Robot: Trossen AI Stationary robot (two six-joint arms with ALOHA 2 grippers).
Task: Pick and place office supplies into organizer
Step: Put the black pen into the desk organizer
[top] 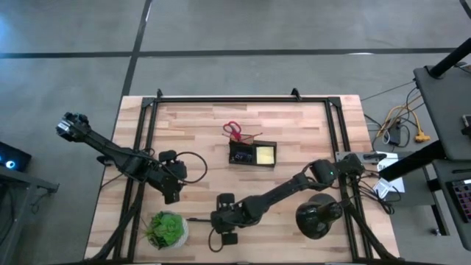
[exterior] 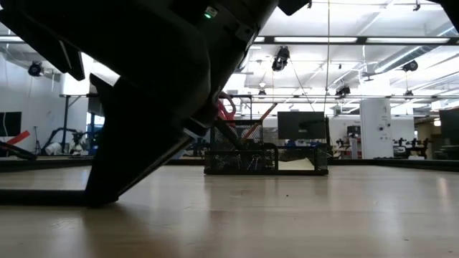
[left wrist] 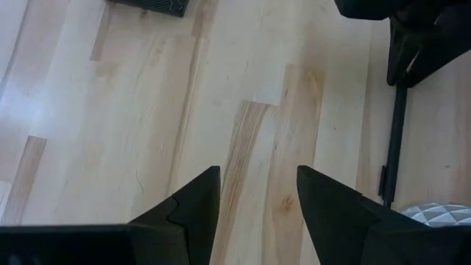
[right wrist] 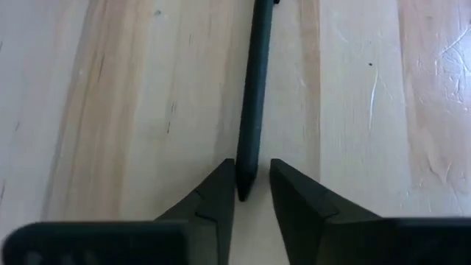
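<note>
A black pen (right wrist: 252,81) lies flat on the wooden table near its front edge; it also shows in the high view (top: 197,219). My right gripper (right wrist: 252,168) is low over the table, its fingers a narrow gap apart on either side of the pen's end. In the high view my right gripper (top: 214,220) is right of the pen. My left gripper (left wrist: 257,177) is open over bare wood, front left (top: 171,196). The black mesh organizer (top: 252,154) stands mid-table and holds red-handled scissors (top: 233,131), an orange pencil (top: 255,137) and a yellow note pad (top: 266,154). My right gripper has the pen's end (right wrist: 245,177) between its two fingertips, the fingers lying along the pen and coming from the table's right. One finger (right wrist: 221,188) is right against the pen; bare wood shows beside the other. I cannot tell whether it touches. The pen lies flat on the table.
A green potted plant (top: 168,228) stands front left, just left of the pen. A round black domed object (top: 318,218) sits front right. A black frame (top: 243,99) runs along the table's far and side edges. Bare wood lies between the organizer and both grippers.
</note>
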